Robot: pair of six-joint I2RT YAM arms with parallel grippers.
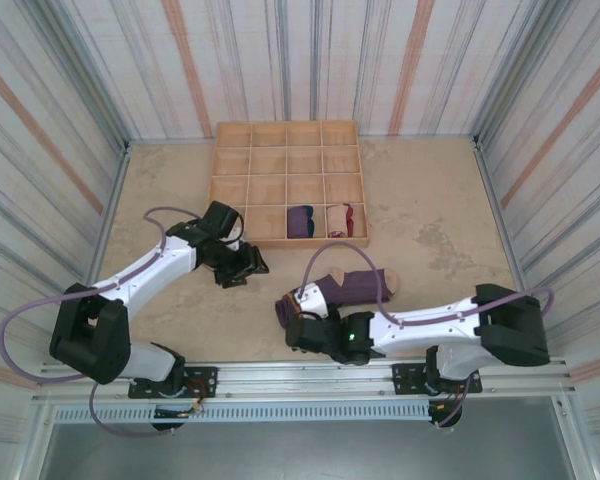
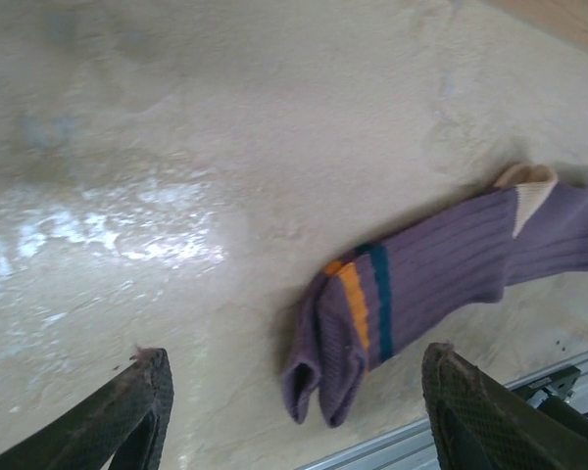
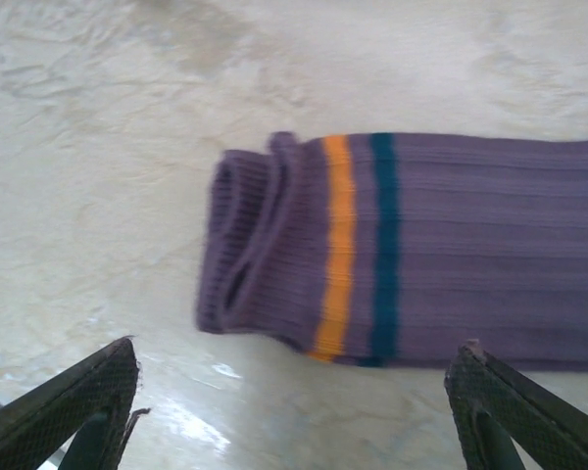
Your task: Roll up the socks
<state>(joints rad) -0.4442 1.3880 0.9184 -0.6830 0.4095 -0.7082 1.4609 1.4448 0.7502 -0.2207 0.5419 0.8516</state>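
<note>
Holding right gripper (image 3: 296, 345) spread just over the turned-over cuff (image 3: 243, 245) of the purple sock (image 3: 470, 245), aiming at pinching both layers squarely before rolling toeward, with left gripper (image 2: 294, 351) spread nearby.

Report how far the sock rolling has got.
Done: a purple roll and a cream roll sit in adjacent near-row cells of the tray. In hand: the right gripper hovers open at the striped cuff of the third sock; the left gripper is open, empty. To do: that sock lies mostly flat, only its cuff end turned over.
</note>
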